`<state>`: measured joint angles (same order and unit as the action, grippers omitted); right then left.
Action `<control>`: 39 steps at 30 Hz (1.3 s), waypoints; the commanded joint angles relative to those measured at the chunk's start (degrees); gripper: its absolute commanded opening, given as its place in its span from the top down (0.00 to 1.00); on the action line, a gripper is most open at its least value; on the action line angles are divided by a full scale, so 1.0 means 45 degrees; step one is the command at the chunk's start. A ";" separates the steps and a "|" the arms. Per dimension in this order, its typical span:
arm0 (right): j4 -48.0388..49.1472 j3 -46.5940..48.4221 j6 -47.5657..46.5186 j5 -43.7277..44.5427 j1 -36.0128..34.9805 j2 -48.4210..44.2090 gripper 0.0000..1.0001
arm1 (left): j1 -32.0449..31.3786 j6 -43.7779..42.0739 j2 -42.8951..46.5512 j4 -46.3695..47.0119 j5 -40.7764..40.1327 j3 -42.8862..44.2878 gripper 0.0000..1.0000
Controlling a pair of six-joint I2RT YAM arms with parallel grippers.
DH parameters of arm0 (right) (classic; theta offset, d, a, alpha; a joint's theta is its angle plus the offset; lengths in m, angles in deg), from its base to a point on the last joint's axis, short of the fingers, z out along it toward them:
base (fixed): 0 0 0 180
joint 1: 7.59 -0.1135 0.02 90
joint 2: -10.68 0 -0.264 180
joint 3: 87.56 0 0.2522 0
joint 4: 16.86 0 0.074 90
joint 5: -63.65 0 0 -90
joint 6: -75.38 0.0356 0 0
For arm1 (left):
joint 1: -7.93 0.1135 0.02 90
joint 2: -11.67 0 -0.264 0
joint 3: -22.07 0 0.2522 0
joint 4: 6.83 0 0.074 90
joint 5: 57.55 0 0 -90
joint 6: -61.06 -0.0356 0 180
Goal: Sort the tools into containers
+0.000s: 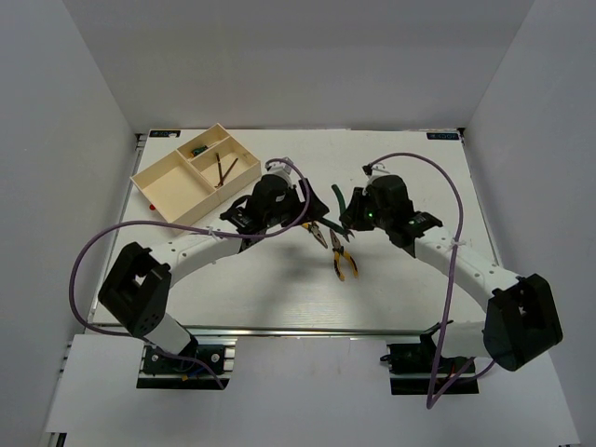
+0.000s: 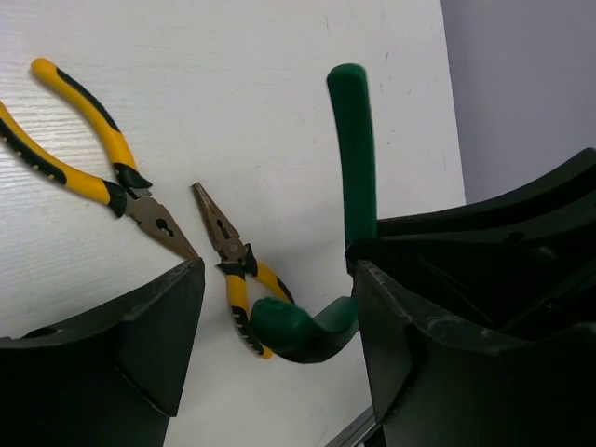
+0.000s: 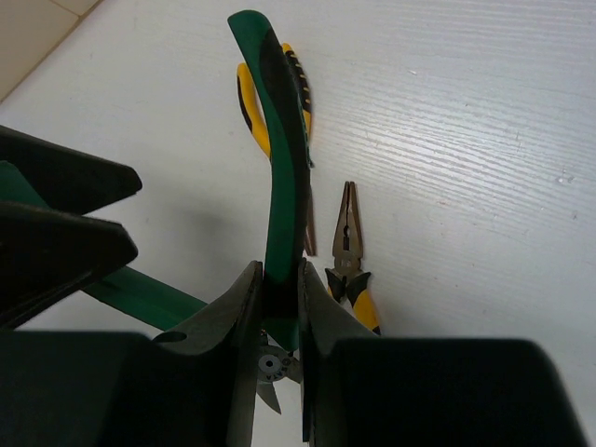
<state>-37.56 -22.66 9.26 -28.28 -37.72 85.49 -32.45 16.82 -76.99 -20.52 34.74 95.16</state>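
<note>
gripping the green-handled pliers [image 3: 279, 140] by one handle in the right gripper [image 3: 279, 289], pinched tight, over mid-table [image 1: 400, 298]. gaping wide on the left gripper [image 2: 279, 312] — other green handle's end between its fingers, unclamped. beneath, two yellow-handled pliers [image 2: 84, 140] lying flat; thin rods [image 1: 223, 169] in the tray [image 1: 172, 191] far left.

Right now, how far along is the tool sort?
Done: a small green piece and two dark rods sit in the tray's two smaller compartments. In hand: the right pincer is shut on the green-handled pliers, and the left pincer is open beside them. Left: two yellow-handled pliers lie on the table.
</note>
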 commanded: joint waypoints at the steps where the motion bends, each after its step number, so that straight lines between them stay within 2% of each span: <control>1: 0.0936 -0.0073 0.0182 -0.0390 -0.0043 -0.0471 1.00 | -0.0244 0.0086 0.0152 0.0880 -0.0098 0.0409 0.27; 4: 0.1093 -0.0307 0.0162 -0.0547 -0.0082 -0.0588 1.00 | -0.0245 0.0086 0.0074 0.1270 0.0214 0.0331 0.47; 5: 0.1170 -0.0347 0.0201 -0.0566 -0.0024 -0.0646 1.00 | -0.0245 0.0086 0.0055 0.1311 0.0524 0.0331 0.67; 7: 0.1249 -0.0483 0.0201 -0.0547 -0.0062 -0.0744 1.00 | -0.0245 0.0144 -0.0062 0.1369 0.0800 0.0351 0.82; 8: 0.1327 -0.0523 0.0221 -0.0566 -0.0082 -0.0803 1.00 | -0.0245 0.0202 -0.0082 0.1389 0.0994 0.0351 0.97; 9: 0.1327 -0.0562 0.0221 -0.0547 -0.0062 -0.0822 1.00 | -0.0245 0.0319 -0.0102 0.1351 0.1016 0.0293 1.00; 10: 0.1327 -0.0562 0.0221 -0.0527 -0.0043 -0.0842 1.00 | -0.0245 0.0378 -0.0063 0.1408 0.1055 0.0215 1.00; 12: 0.1327 -0.0601 0.0182 -0.0469 -0.0023 -0.0920 0.90 | -0.0245 0.0534 0.0054 0.1584 0.1191 0.0000 1.00; 13: 0.1289 -0.0621 0.0163 -0.0411 -0.0043 -0.0920 0.82 | -0.0245 0.0573 0.0112 0.1797 0.1192 -0.0252 1.00; 14: 0.1288 -0.0660 0.0182 -0.0391 -0.0004 -0.1017 0.61 | -0.0245 0.0593 0.0326 0.1780 0.1172 -0.0352 1.00; 17: 0.1093 -0.0757 0.0026 -0.0040 0.0035 -0.1329 0.37 | 0.0046 0.0535 0.0736 0.1527 0.0938 -0.0509 1.00; 18: 0.1016 -0.0854 -0.0013 0.0212 0.0016 -0.1427 0.34 | 0.0048 0.0438 0.0854 0.1468 0.0590 -0.0567 1.00; 22: 0.0587 -0.1225 -0.0364 0.0976 0.0035 -0.2245 0.26 | 0.0281 -0.0069 0.1518 0.0317 -0.0853 -0.0257 1.00; 28: 0.0117 -0.2122 -0.0872 0.1894 0.0055 -0.3515 0.21 | 0.1432 -0.1163 0.2241 -0.1500 -0.1874 0.0545 1.00; 35: -0.0273 -0.2984 -0.1361 0.2245 0.0094 -0.4435 0.18 | 0.4106 -0.2276 0.2418 -0.2692 -0.1097 0.1307 1.00; 39: -0.0236 -0.3509 -0.1303 0.1975 0.0113 -0.4786 0.17 | 0.6271 -0.2921 0.2146 -0.3101 -0.0527 0.1813 1.00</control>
<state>-38.83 -36.91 4.37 -19.63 -37.54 65.82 -9.92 6.89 -69.28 -33.11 29.95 99.44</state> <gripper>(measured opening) 0.825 0.316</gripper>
